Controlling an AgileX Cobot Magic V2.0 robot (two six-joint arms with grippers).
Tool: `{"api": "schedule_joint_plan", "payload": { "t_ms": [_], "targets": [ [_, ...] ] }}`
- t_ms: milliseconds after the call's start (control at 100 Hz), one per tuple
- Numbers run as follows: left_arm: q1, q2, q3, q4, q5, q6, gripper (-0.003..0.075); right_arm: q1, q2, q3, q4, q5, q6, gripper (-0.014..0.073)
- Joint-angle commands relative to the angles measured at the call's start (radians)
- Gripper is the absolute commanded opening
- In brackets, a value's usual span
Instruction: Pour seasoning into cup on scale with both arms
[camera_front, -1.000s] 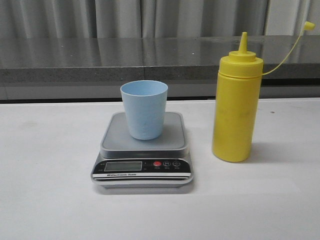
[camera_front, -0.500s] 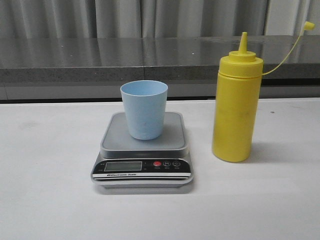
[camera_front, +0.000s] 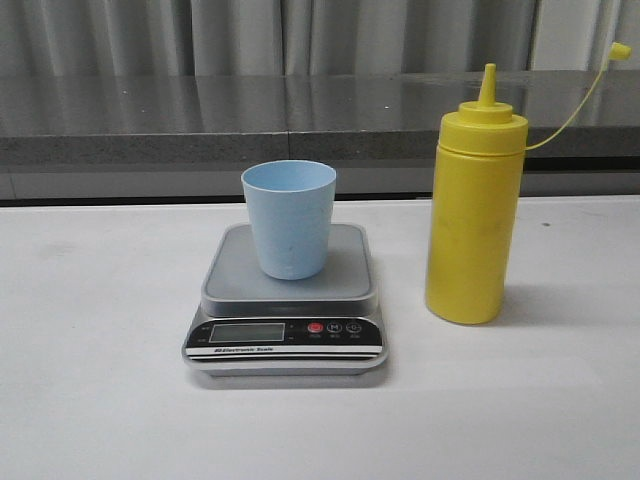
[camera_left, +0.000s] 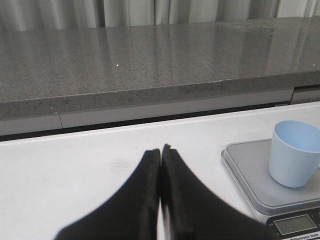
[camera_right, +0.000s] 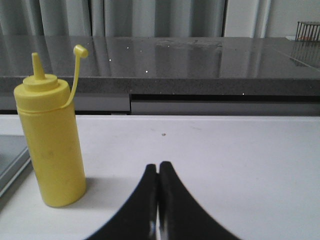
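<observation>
- The cup (camera_front: 289, 219) is standing upright on the scale (camera_front: 286, 318), mid-worktop.
- The bottle (camera_front: 473, 205) is standing just right of the scale.
- Left gripper (camera_left: 160, 152) and right gripper (camera_right: 158, 170) are both hovering clenched, empty.

Front cam gives you a low, close, level look forward over the white table (camera_front: 90, 400), scale (camera_front: 286, 340) dead centre, grey counter (camera_front: 150, 120) at 12 o'clock. Left wrist cam sits low behind its closed fingers (camera_left: 150, 200), faces the same counter, shares the scale and cup (camera_left: 294, 160) at 3 o'clock. Right wrist cam, equally low, shares the bottle (camera_right: 51, 145) at 9 o'clock.
</observation>
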Motion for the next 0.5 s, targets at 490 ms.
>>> {"api": "schedule_joint_plan", "payload": {
  "t_ms": [490],
  "targets": [
    [0.006, 0.003, -0.025, 0.0, -0.084, -0.012, -0.002, -0.005, 0.529, -0.533, 0.1, 0.279, 0.025, -0.0068]
  ]
}}
